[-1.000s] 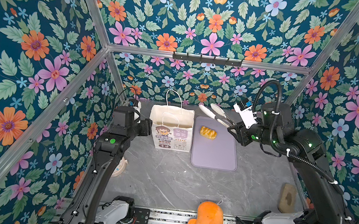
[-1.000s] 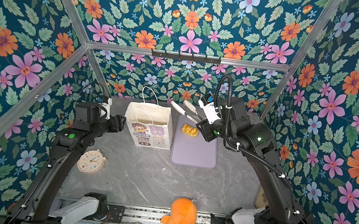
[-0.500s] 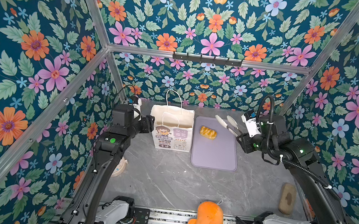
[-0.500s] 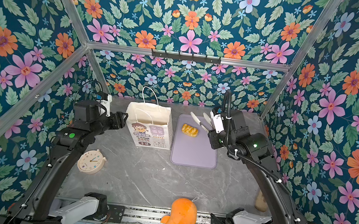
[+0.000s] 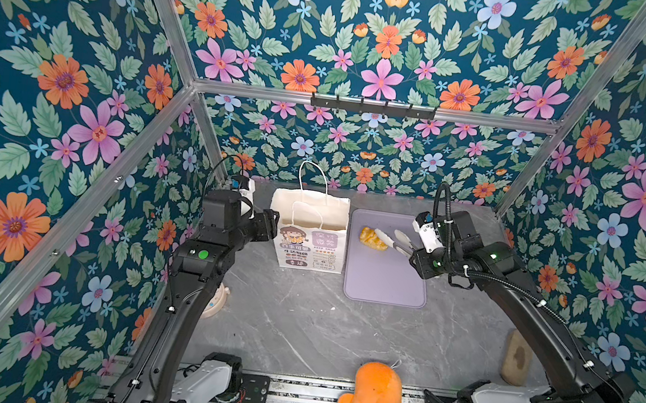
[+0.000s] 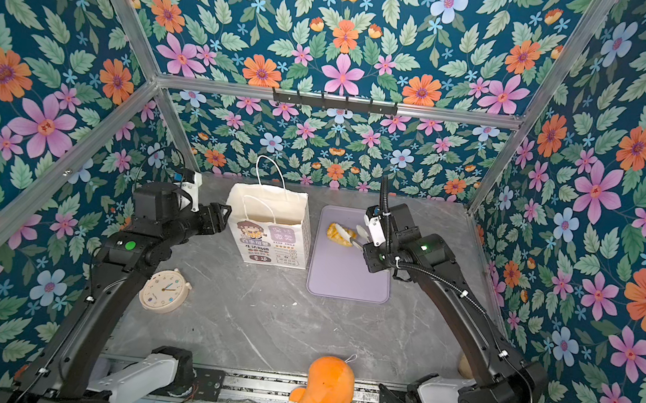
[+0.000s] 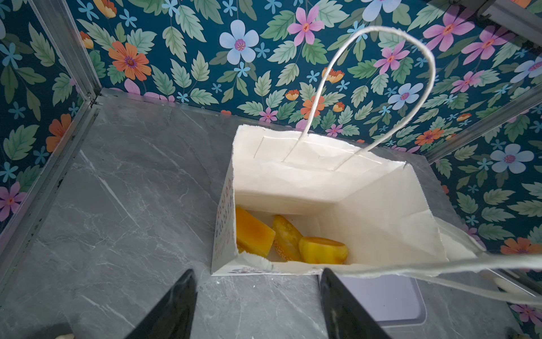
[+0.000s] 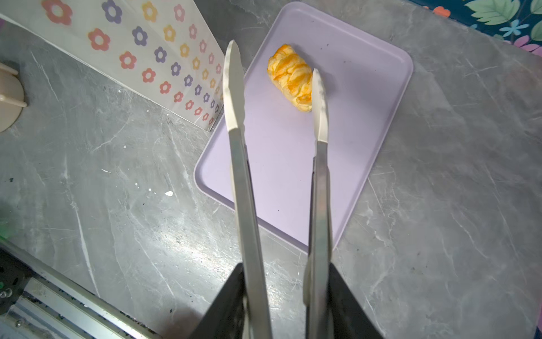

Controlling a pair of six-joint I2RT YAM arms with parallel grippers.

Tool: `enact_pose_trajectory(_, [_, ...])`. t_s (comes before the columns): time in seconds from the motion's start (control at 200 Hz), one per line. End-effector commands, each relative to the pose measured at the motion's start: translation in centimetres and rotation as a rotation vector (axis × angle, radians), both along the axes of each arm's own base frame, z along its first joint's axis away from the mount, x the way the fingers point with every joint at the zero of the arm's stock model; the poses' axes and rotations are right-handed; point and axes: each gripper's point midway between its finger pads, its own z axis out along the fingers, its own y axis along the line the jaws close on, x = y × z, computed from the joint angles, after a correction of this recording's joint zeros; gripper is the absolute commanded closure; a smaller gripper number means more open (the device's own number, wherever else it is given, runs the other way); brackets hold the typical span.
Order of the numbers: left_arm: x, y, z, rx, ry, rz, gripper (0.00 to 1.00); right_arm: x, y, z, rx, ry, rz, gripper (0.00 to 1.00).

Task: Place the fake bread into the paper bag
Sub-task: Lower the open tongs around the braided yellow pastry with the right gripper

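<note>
Right jaws narrow, pinching the tongs (image 8: 243, 187) by the handles, lightly enough, I'd say, that the blades stand sprung apart for the one roll (image 8: 290, 76) left out. It lies on the tray (image 8: 281, 176) between the tips. Left jaws wide and empty, parked beside the bag (image 7: 381, 211), probably to steady it. Three breads (image 7: 253, 234) already lie inside, ahead of them.

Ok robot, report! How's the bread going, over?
Left gripper open beside bag. Right gripper shut on tongs, tips open by last roll on tray. Three breads bagged. Path clear.
</note>
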Motion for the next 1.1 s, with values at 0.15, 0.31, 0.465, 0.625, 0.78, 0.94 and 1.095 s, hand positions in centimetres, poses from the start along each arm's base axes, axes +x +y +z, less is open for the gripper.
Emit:
enact_pose_trajectory(0.15, [-0.1,0.0,0.4,-0.001,-0.014,-0.004,0.32,2.5,1.5,-2.0,-0.062,-0.015,0.096,0.59])
enact_pose_trajectory(0.31, [-0.2,-0.1,0.6,-0.005,-0.02,-0.007,0.32,3.1,2.0,-3.7,-0.102,0.047,0.136,0.57])
enact_pose_trajectory(0.465, [-0.3,-0.2,0.6,-0.008,-0.02,-0.013,0.32,3.7,1.9,-4.8,-0.155,0.069,0.155,0.58])
enact_pose_trajectory(0.625, [-0.4,-0.2,0.6,-0.009,-0.019,-0.015,0.32,4.4,1.1,-5.1,-0.217,0.079,0.175,0.58])
enact_pose_trajectory(0.78, [-0.5,-0.2,0.6,-0.011,-0.019,-0.015,0.32,5.0,0.6,-5.8,-0.283,0.094,0.206,0.57])
enact_pose_trajectory(0.94, [-0.6,-0.2,0.4,-0.011,-0.017,-0.017,0.32,6.5,-0.5,-6.5,-0.327,0.105,0.211,0.57])
enact_pose_trajectory(1.095, [-0.7,0.1,0.3,-0.001,-0.019,-0.003,0.32,8.1,-1.1,-6.7,-0.338,0.117,0.214,0.57])
